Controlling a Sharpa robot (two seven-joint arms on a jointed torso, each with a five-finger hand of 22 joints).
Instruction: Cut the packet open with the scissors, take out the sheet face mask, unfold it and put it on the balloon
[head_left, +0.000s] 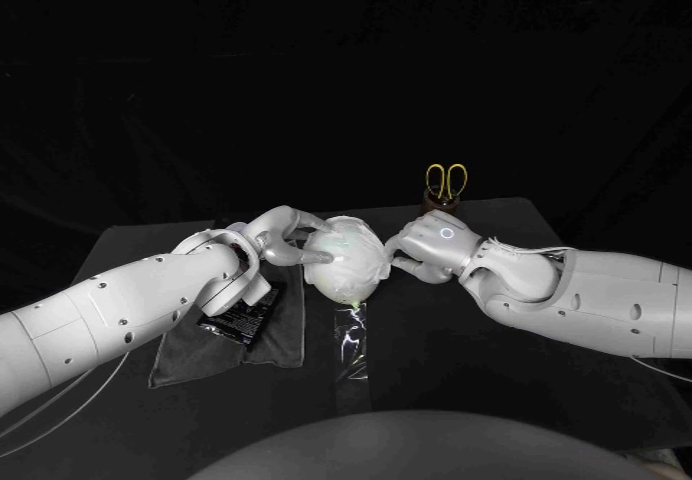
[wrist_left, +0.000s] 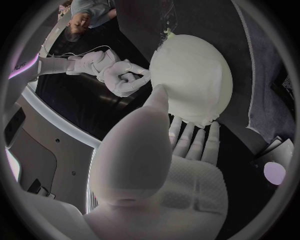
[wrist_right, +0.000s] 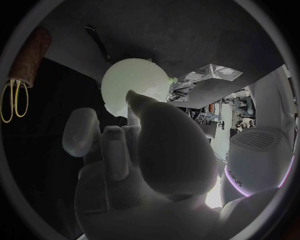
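Balloon (head_left: 351, 265) cupped between left hand (head_left: 281, 238) fingers; right hand (head_left: 433, 243) fingers curled against it, grip unclear; scissors (head_left: 446, 182) behind.

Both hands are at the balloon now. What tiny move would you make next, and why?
Probably smooth the sheet mask's loose edge down with the left hand's fingers. The mask already drapes the balloon, the right hand touches it too, and one edge juts past the balloon beside those fingers.
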